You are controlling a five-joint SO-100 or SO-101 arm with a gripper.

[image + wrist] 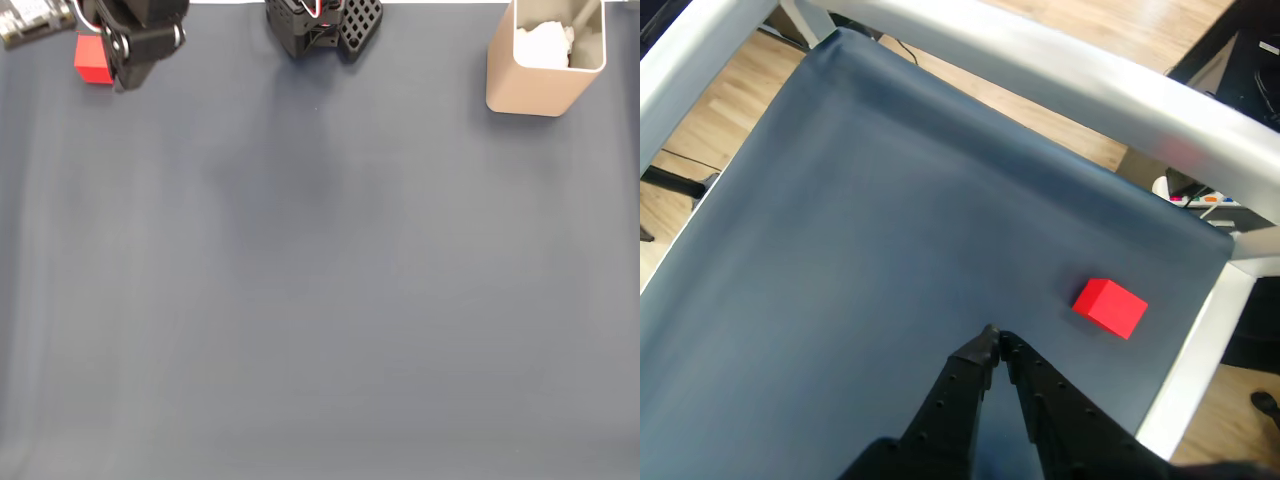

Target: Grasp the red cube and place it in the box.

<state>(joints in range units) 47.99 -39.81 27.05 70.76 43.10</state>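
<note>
One small red cube sits on the dark tabletop just beside the closed, empty jaws of the gripper, well apart from the box, and looks light, stiff and matte, best pinched across two opposite flat faces.
</note>
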